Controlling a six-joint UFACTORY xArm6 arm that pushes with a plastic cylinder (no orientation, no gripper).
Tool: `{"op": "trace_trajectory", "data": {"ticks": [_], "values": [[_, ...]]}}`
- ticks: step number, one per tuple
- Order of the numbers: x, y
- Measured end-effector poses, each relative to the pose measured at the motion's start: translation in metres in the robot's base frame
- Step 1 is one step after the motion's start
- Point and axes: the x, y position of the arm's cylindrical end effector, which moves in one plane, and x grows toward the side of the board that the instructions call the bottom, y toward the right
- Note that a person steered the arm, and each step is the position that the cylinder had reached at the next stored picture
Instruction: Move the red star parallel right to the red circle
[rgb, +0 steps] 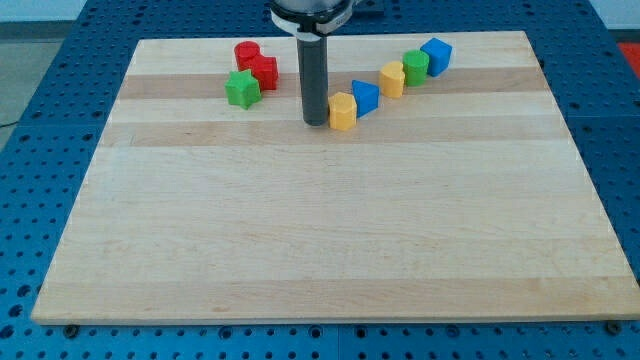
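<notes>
The red star (264, 72) is found near the view's top, touching the red circle (246, 53) at the circle's 4 o'clock, with a green star (241, 89) just beside it at its 7 o'clock. My tip (316, 122) is seen well apart from the red star at its 4 o'clock, just beside a yellow block (343, 111) lying at the tip's 2 o'clock; no claw is carried, only a bare rod, so nothing is grasped. From the yellow block a row is formed toward 2 o'clock by a blue block (365, 97), a second yellow block (392, 79), a green block (416, 66) and a second blue block (436, 55) on the wooden board (320, 240).
</notes>
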Motion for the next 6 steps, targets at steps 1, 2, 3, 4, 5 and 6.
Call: {"op": "trace_trajectory", "data": {"ticks": [1,2,3,4,5,6], "values": [[0.006,-0.004],[0.033,0.005],[0.034,0.045],[0.024,0.05],[0.014,0.05],[0.004,0.06]]}}
